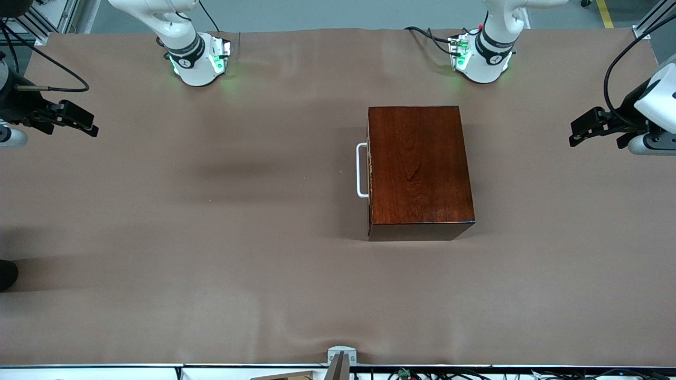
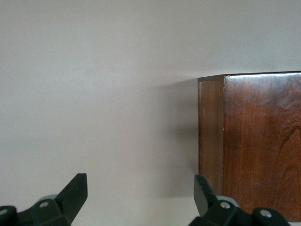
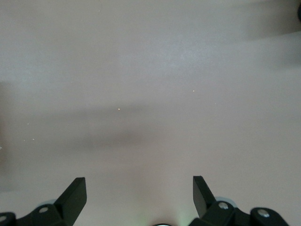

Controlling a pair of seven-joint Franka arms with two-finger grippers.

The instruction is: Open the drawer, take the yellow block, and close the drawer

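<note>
The box [image 1: 419, 171] sits on the bench [image 1: 211, 237] toward the left arm's end. Its drawer [image 1: 369, 169] is pushed fully in, and the white handle [image 1: 361, 170] juts from the box's face at 9 o'clock in the front view. The block is not visible.

The left gripper [image 1: 581, 129] waits over the bench edge at 3 o'clock from the box, fingers [image 2: 75, 193] spread. The right gripper [image 1: 82, 122] waits over the edge at 9 o'clock, fingers [image 3: 75, 190] likewise spread, holding nothing.
</note>
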